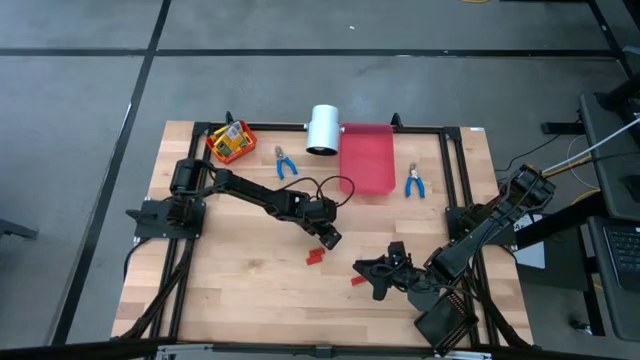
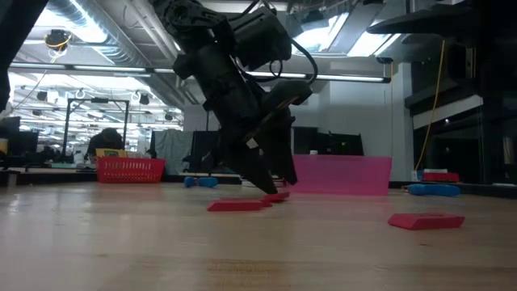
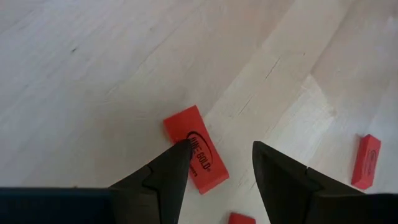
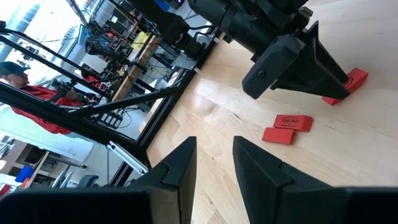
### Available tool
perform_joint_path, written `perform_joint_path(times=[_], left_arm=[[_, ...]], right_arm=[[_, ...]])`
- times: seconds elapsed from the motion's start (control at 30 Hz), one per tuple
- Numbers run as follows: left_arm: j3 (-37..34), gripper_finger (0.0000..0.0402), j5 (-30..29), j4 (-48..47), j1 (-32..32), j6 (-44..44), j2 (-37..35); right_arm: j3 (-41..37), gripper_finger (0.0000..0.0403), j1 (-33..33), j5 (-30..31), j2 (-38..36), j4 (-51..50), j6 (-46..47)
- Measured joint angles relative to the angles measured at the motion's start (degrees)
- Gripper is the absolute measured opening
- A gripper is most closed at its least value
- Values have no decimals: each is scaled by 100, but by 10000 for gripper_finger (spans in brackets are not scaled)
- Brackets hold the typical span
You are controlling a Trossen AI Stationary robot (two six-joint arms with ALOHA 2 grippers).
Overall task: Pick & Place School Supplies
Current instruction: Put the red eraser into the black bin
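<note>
My left gripper (image 1: 328,238) is open and reaches down at mid-table, pointing steeply down over a red block (image 3: 200,157). In the left wrist view one fingertip (image 3: 180,152) overlaps that block's edge and the other stands beside it over bare wood. More red blocks lie flat nearby (image 1: 316,256) (image 1: 357,281). My right gripper (image 1: 372,275) is open a little, near the table's near right, beside the block closest to it. Yellow-orange boxes (image 1: 232,143) sit in a red bin. Two blue-handled pliers (image 1: 285,162) (image 1: 413,180) lie flat toward the far edge. My left gripper comes at the printed red block (image 3: 200,157) from above, with one fingertip over its long edge. The block lies flat on the table. I cannot tell whether the fingertip touches it.
A white cylinder (image 1: 323,128) lies at the far edge beside a pink-red tray (image 1: 368,158). The red bin (image 1: 222,150) stands at the far left corner. A black frame (image 1: 455,170) rims the table. Bare wood lies along the near left.
</note>
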Motion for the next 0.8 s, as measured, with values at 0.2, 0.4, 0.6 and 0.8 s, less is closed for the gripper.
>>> perform_joint_path(times=[0.2, 0.4, 0.6, 0.8], left_arm=[[-22, 175, -144, -407, 7, 29, 4], [-20, 175, -198, -450, -3, 147, 7], [-31, 131, -251, -480, 0, 141, 7], [-42, 19, -281, -577, 17, 119, 7]], right_arm=[[0, 110, 2, -7, 0, -2, 0], [0, 110, 6, -16, 0, -25, 0], [0, 110, 9, -14, 2, -39, -2], [0, 110, 9, -10, 2, -41, -2]])
